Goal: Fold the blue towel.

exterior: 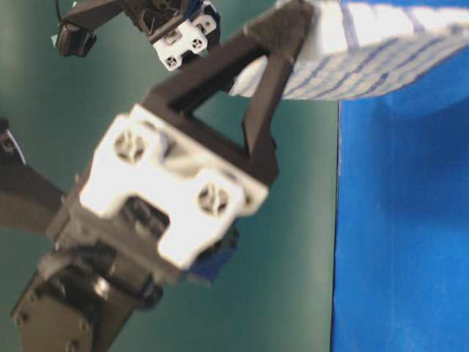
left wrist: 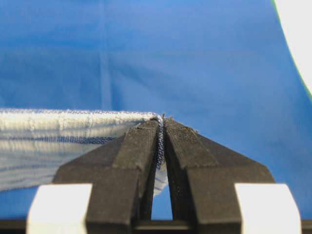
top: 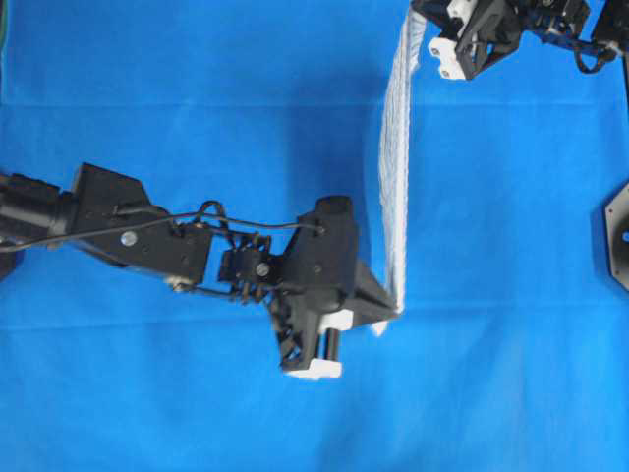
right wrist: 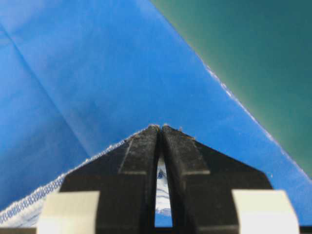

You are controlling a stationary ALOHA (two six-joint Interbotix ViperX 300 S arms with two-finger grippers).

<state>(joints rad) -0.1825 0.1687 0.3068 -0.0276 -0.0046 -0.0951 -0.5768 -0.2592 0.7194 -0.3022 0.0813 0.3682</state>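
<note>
- Blue towel [top: 396,167] is off the table, stretched edge-on betw. both grippers; in overhead view it reads as a narrow white strip w/ faint blue checks running from top of frame down toward mid-frame.
- Left gripper [top: 391,311] at towel's lower end: jaws pinched tight on the corner; in left wrist view the stitched hem [left wrist: 159,141] sits squeezed betw. the two black fingers [left wrist: 136,156], rest of cloth runs off left.
- Right gripper [top: 418,44] at towel's upper end, partly cut by frame top; jaws nearly together, hemmed towel edge [right wrist: 29,204] seen at lower left of right wrist view and a sliver of checked cloth in the slit betw. fingers, so gripping towel there.
- Table-level view: left gripper close & blurred, towel corner clamped at finger tips [exterior: 286,33], cloth runs right from it above the tablecloth.
- Blue tablecloth [top: 197,79] flat w/ light creases; wide bare area either side of towel, esp. left of it above left arm [top: 128,226].
- Tablecloth edge [right wrist: 234,97] runs diagonally just beyond right gripper, green floor past it.
- Black mount piece [top: 617,231] well right of towel at frame edge.
</note>
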